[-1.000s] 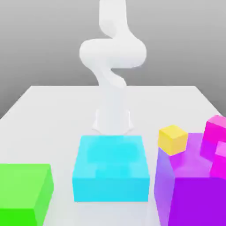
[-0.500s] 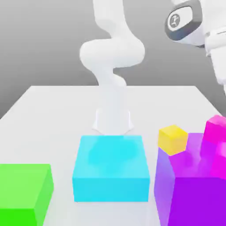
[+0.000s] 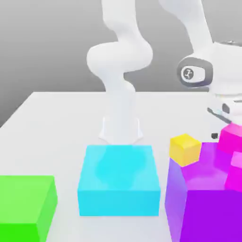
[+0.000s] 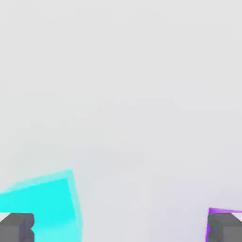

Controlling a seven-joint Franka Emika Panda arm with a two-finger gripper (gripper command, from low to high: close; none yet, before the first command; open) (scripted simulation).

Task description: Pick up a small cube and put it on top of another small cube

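The claw [image 4: 121,228] is behind the tall block [image 3: 215,215], on which sit the near cube [image 3: 235,172], the far cube [image 3: 231,138] and the side cube [image 3: 184,150]. To the claw's side, toward the exterior view's left, the low block [image 3: 118,182] lies on the table [image 3: 71,127]; the end block [image 3: 23,201] is farther left.

— Where was the arm [image 3: 120,56] seen?
— Its base was planted upright and its links were bent over toward the exterior view's right.
— And the gripper [image 4: 121,228]?
— It was hung low at that side, beneath the wrist [image 3: 194,72], its two fingers [image 4: 16,228] spread wide apart.
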